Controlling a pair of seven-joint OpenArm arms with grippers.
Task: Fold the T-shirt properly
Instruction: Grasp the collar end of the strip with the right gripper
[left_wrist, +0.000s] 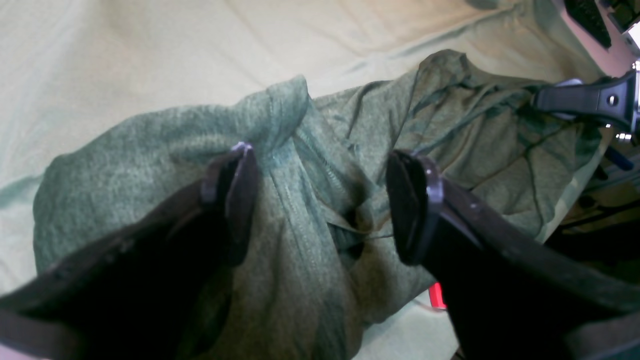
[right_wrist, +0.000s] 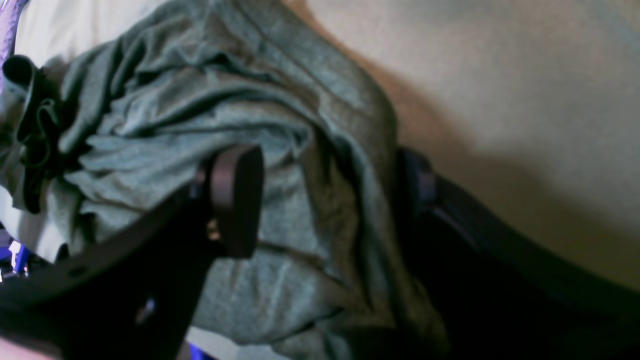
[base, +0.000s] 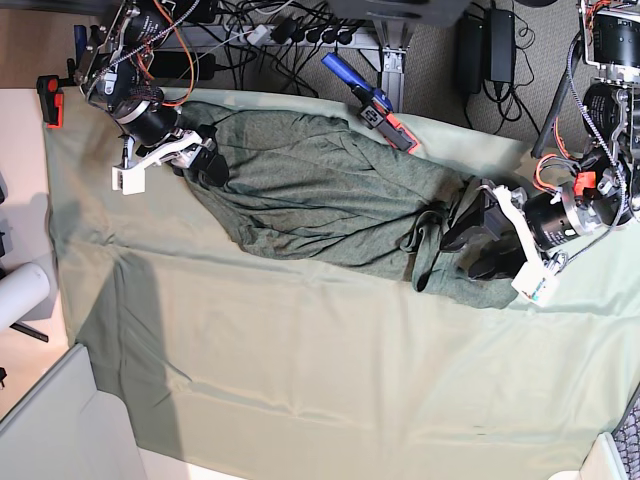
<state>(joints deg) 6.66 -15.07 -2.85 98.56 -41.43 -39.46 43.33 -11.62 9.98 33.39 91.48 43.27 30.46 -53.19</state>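
Note:
The dark grey-green T-shirt (base: 320, 190) lies crumpled in a long band across the back half of the pale green table cloth (base: 300, 370). My left gripper (base: 470, 245) is at the shirt's right end. In the left wrist view it (left_wrist: 320, 200) is open, and its fingers (left_wrist: 240, 190) straddle a raised fold with a seam of the T-shirt (left_wrist: 300, 240). My right gripper (base: 200, 155) is at the shirt's left end. In the right wrist view it (right_wrist: 325, 195) is open wide, with bunched T-shirt (right_wrist: 300, 150) between the fingers and draped against the right one.
A blue and red clamp (base: 365, 95) sits at the table's back edge, close to the shirt. A red and black clamp (base: 48, 100) is at the back left corner. A white roll (base: 20, 295) lies off the left edge. Cables (base: 290, 35) run behind the table.

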